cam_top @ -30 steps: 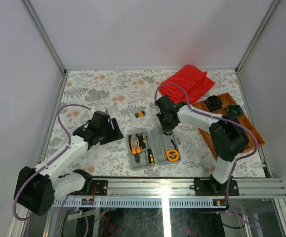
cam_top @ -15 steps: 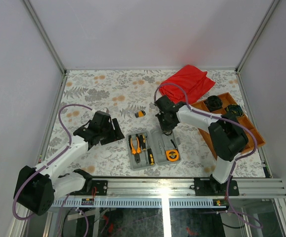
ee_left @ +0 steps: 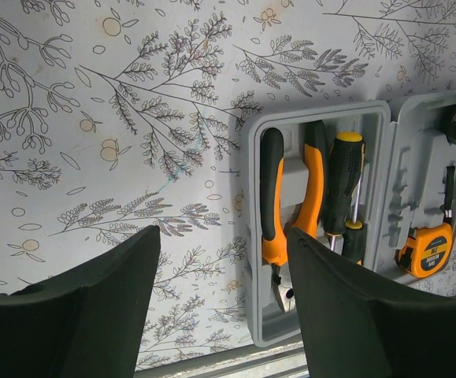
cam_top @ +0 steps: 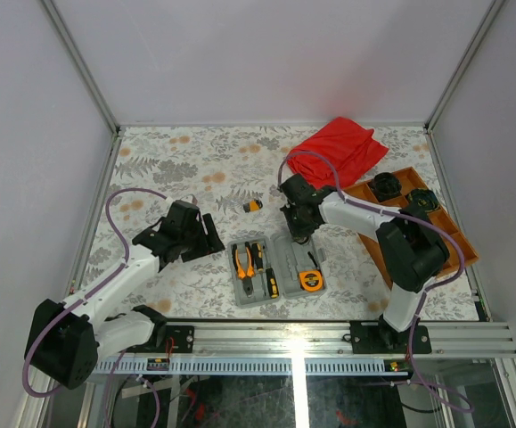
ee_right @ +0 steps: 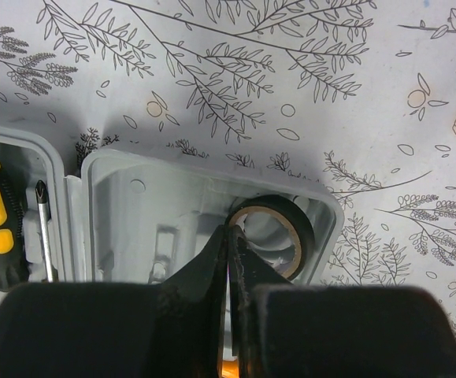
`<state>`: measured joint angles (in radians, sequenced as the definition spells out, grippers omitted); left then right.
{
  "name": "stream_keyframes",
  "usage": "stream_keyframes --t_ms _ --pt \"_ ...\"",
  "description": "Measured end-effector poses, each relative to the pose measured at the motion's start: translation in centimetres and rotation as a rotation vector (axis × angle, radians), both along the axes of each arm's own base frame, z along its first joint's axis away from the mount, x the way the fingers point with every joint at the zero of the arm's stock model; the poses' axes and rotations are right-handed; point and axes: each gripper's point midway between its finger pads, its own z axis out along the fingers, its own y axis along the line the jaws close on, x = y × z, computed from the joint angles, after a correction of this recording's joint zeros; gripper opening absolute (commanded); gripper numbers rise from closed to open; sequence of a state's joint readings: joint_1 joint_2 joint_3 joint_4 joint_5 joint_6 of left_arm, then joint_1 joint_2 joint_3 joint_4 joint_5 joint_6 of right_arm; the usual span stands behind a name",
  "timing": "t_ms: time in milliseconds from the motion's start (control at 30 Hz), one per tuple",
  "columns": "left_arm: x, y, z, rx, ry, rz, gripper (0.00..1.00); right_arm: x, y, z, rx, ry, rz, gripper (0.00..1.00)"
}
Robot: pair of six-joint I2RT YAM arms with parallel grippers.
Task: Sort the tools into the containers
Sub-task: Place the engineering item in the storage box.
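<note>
— Lighting?
— Bright, even, from above; glare streaks the aluminium rail (cam_top: pixel 240 337).
— Wrist views?
— Tablecloth (ee_left: pixel 133 118) crisp; right gripper (ee_right: pixel 229 244) looms dark, soft-edged, its shadow falling across the grey tray (ee_right: pixel 133 205) and cloth beyond.

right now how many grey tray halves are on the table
2. The left shallow grey plastic tray holds orange-handled pliers and a yellow-and-black screwdriver; the right shallow grey plastic tray, joined beside it, holds a round orange tape measure and a black tape roll.
</note>
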<state>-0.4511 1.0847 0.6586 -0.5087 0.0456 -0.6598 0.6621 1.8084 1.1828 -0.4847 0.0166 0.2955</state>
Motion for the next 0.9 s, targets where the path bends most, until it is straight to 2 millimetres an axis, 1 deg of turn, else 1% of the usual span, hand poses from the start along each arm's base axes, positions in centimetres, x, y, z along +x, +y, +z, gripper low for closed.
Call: stream_keyframes --t_ms 133,233,300,367,400,467,567,600,667,800,833,867,900 --pt "0.0 0.0 0.0 0.0 -0.001 0.0 0.65 -0.2 0.1 0.2 0.014 -0.001 0.004 0.19" --pt "0.0 -0.1 0.2 -0.002 -0.006 -0.003 0.65 -0.7 0.2 0.9 0.035 0.003 0.011 0.23" --pt "0.2 -0.5 0.8 -0.009 -0.02 -0.013 0.65 -0.6 0.6 2.2 0.069 -0.019 0.017 0.26" --pt "0.7 -1.1 1.9 -0.022 -0.047 -0.027 0.64 -0.3 0.9 4.1 0.111 -0.063 0.018 0.27" --pt "1.0 -1.6 2.8 -0.03 -0.07 -0.038 0.64 -0.1 1.1 5.0 0.129 -0.086 0.018 0.27" --pt "1.5 -2.7 4.3 -0.043 -0.107 -0.061 0.64 0.3 1.2 7.0 0.169 -0.148 0.011 0.24" --pt "2.1 -4.7 5.6 -0.051 -0.139 -0.105 0.64 0.7 0.6 8.7 0.182 -0.213 -0.019 0.19" --pt "2.2 -5.5 5.6 -0.052 -0.141 -0.123 0.63 0.7 0.3 8.8 0.18 -0.22 -0.031 0.18" --pt "2.3 -7.5 5.5 -0.049 -0.143 -0.165 0.62 0.7 -0.6 8.2 0.162 -0.216 -0.056 0.15" --pt "1.9 -11.9 4.2 -0.046 -0.12 -0.251 0.57 0.4 -3.3 5.9 0.131 -0.158 -0.122 0.11" --pt "2.1 -13.3 3.8 -0.046 -0.115 -0.272 0.56 0.3 -3.8 5.4 0.13 -0.14 -0.135 0.11" --pt "1.9 -14.0 3.7 -0.049 -0.115 -0.288 0.55 0.1 -4.3 4.9 0.134 -0.123 -0.149 0.1" --pt "1.7 -15.2 3.4 -0.049 -0.11 -0.309 0.53 0.0 -4.6 4.5 0.142 -0.108 -0.156 0.1"
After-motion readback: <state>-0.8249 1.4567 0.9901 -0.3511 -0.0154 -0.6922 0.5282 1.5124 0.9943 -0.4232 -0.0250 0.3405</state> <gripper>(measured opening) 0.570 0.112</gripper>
